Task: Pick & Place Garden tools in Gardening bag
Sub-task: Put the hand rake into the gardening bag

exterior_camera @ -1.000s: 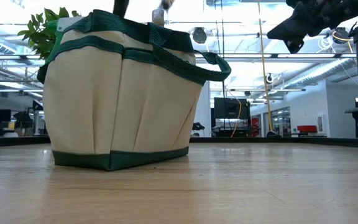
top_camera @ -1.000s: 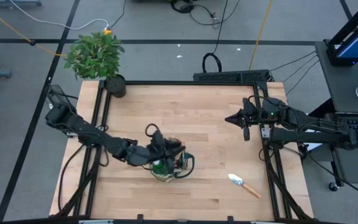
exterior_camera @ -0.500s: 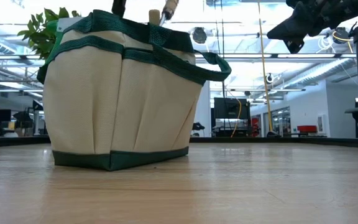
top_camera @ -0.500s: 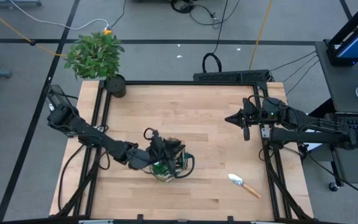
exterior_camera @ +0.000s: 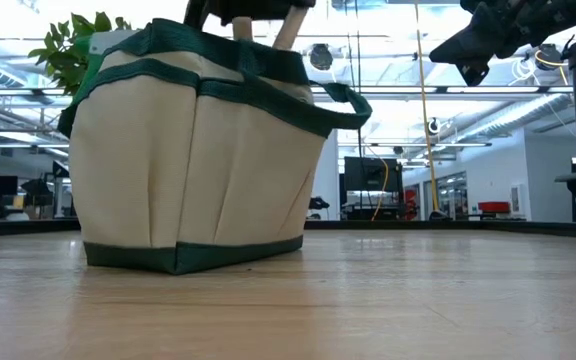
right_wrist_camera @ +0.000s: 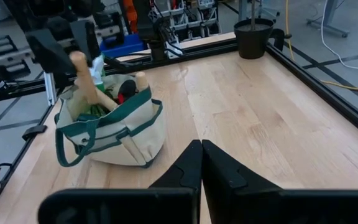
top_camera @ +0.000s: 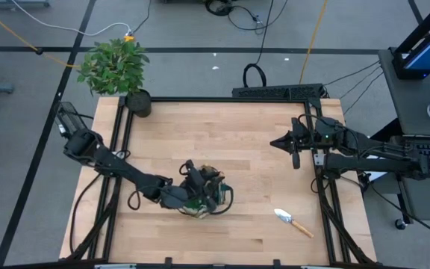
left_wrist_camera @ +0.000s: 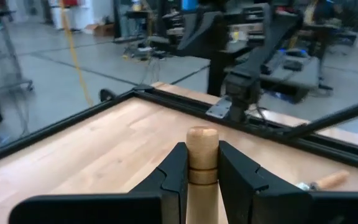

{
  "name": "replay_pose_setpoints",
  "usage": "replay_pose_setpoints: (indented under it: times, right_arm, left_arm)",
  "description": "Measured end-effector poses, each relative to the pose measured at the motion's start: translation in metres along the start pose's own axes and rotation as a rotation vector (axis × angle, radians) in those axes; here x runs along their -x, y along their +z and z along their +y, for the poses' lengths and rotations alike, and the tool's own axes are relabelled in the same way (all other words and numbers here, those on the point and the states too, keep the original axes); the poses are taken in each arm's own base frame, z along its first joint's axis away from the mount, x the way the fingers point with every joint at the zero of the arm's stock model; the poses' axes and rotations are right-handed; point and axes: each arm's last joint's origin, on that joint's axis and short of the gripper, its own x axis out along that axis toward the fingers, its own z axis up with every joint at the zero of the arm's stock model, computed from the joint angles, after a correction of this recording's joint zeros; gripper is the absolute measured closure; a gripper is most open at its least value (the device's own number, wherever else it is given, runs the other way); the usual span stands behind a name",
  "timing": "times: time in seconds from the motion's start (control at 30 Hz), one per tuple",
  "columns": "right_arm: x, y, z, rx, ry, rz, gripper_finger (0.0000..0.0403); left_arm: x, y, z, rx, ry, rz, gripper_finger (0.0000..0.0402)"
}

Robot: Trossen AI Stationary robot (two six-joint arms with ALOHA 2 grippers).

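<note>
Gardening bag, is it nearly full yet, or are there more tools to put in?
Nearly. The gardening bag already holds a spray bottle and another wooden handle. The left gripper is shut on a wooden-handled tool over the bag. One trowel is left on the table. The right gripper waits, shut, by the table's right edge.

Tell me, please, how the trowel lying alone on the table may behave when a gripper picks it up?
The trowel looks stiff, with a metal blade and a wooden handle. The handle looks round, so it may turn or slip between the fingers. It lies flat on the table, so a grip from above will probably be shallow.
</note>
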Motion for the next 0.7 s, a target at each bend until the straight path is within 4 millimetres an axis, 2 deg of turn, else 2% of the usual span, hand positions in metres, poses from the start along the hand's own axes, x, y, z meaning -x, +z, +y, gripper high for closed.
replay_pose_setpoints:
  times: [0.13,0.33,0.5,0.7]
  right_arm:
    - [0.000,0.000,0.000,-0.001,0.000,-0.001,0.0403]
    - [0.000,0.000,0.000,-0.016,0.000,-0.002,0.0403]
    - [0.000,0.000,0.000,-0.016,0.000,-0.002,0.0403]
    - [0.000,0.000,0.000,-0.016,0.001,-0.002,0.0403]
  left_arm:
    - [0.004,0.012,0.002,-0.043,-0.024,-0.021,0.0339]
    - [-0.003,0.010,0.007,-0.053,-0.030,-0.001,0.0339]
    - [-0.008,-0.004,0.009,-0.071,-0.035,0.073,0.0339]
    - [-0.010,-0.011,0.011,-0.072,-0.023,0.118,0.0339]
